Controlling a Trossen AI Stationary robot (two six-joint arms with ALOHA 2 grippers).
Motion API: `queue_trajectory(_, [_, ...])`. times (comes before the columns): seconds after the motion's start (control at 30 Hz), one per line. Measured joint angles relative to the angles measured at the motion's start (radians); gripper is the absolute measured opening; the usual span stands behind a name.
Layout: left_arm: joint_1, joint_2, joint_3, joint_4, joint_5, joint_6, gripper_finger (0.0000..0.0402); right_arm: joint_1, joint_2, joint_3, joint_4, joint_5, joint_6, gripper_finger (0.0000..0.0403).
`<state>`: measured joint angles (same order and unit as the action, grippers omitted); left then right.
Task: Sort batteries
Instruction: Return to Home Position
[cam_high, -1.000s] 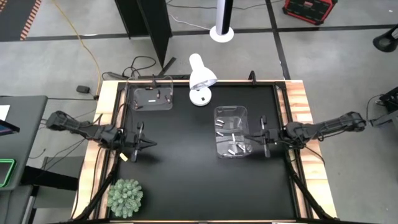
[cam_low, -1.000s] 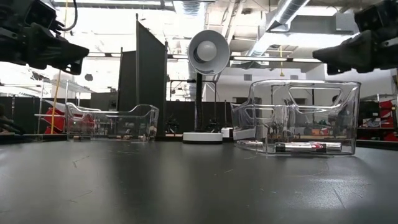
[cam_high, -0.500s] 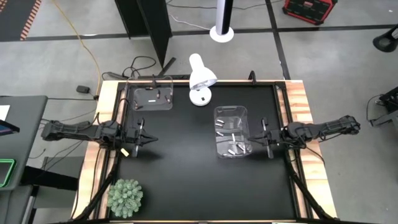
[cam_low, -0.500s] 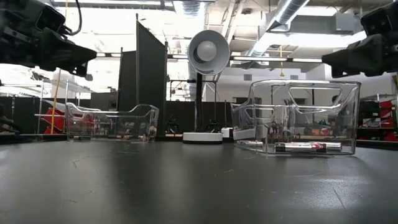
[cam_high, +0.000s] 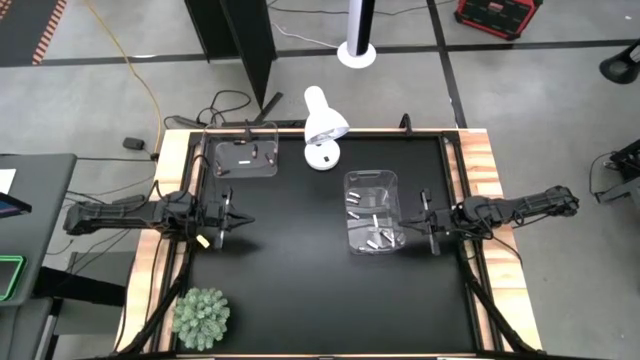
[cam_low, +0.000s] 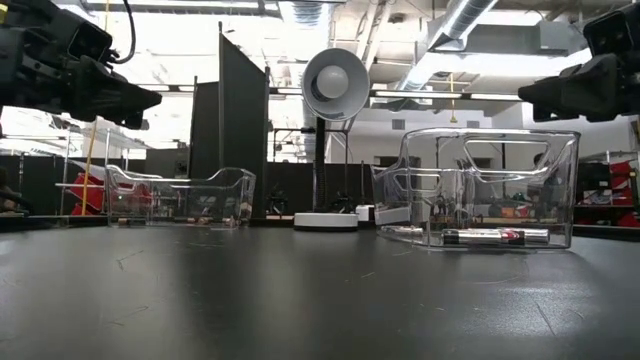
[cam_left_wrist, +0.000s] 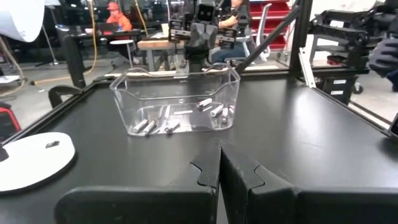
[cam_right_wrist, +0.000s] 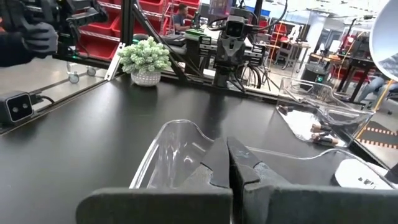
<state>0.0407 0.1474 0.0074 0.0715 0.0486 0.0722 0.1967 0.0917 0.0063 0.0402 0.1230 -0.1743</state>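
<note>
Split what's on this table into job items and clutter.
Job: silver batteries in the centre bin; dark batteries in the far-left bin; left gripper and right gripper, shut, empty, hovering at either side.
Clutter: white lamp; potted plant.

The matte tabletop (cam_high: 300, 290) is black with pale wooden edges (cam_high: 481, 160); the domed desk lamp (cam_high: 323, 125) white; the spiky potted plant (cam_high: 202, 315) green; slim batteries (cam_high: 375, 238) in the right clear plastic bin (cam_high: 372, 173) silver.
</note>
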Motion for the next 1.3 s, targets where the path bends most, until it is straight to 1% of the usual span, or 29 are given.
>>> queue_trajectory(0.23, [0.016,0.000,0.000,0.003,-0.001,0.002,0.0000,0.000,0.000,0.000,-0.001,-0.001,0.031,0.0000])
queue_trajectory(0.37, [0.019,0.000,0.000,-0.026,-0.027,0.020,0.0000,0.000,0.000,-0.001,-0.001,-0.001,0.107,0.0004])
queue_trajectory(0.47, [0.019,0.005,0.000,-0.041,-0.052,-0.012,0.0000,0.000,0.000,-0.001,-0.001,0.000,0.148,0.0014])
queue_trajectory(0.57, [0.019,0.005,0.000,-0.042,-0.055,-0.040,0.0000,0.000,0.000,-0.001,-0.002,0.000,0.148,0.0023])
queue_trajectory(0.7, [0.019,0.005,0.000,-0.042,-0.058,-0.030,0.0000,-0.002,0.000,-0.001,-0.002,0.000,0.148,0.0030])
queue_trajectory(1.3, [0.018,0.005,0.000,-0.042,-0.058,-0.029,0.0004,-0.002,0.000,-0.002,-0.002,0.000,0.148,0.0030])
